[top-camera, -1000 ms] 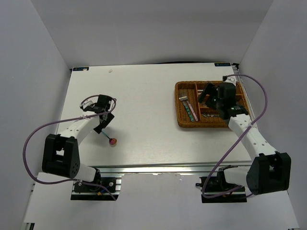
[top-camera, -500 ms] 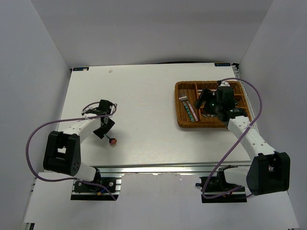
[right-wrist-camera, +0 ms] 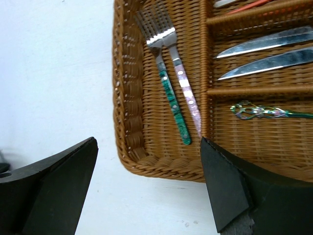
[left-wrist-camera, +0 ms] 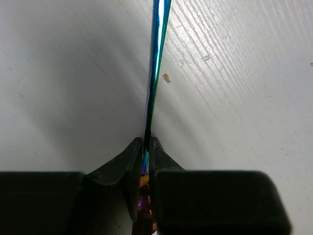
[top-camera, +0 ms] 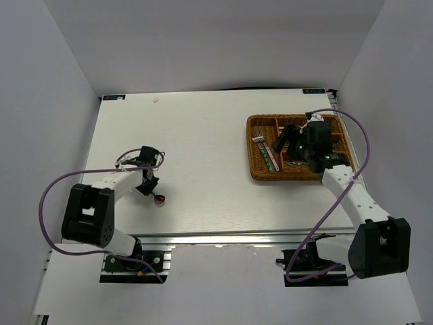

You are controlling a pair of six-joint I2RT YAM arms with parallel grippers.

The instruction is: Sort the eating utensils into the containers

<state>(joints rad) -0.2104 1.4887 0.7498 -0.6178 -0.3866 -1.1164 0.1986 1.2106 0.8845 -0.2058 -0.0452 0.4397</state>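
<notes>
Jaws of the left gripper (left-wrist-camera: 145,147) have closed on the spoon (left-wrist-camera: 154,63).

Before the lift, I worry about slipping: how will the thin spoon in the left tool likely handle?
The spoon looks stiff: its handle runs straight out of the left tool. Probably light, being so thin. The glossy handle is pinched narrowly, so it may swivel, its red bowl drooping.

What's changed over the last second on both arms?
The left end effector moved toward the near edge and closed on the spoon by its handle. The right end effector shifted slightly left over the tray, open as before. Spoon and tray stayed put.
</notes>
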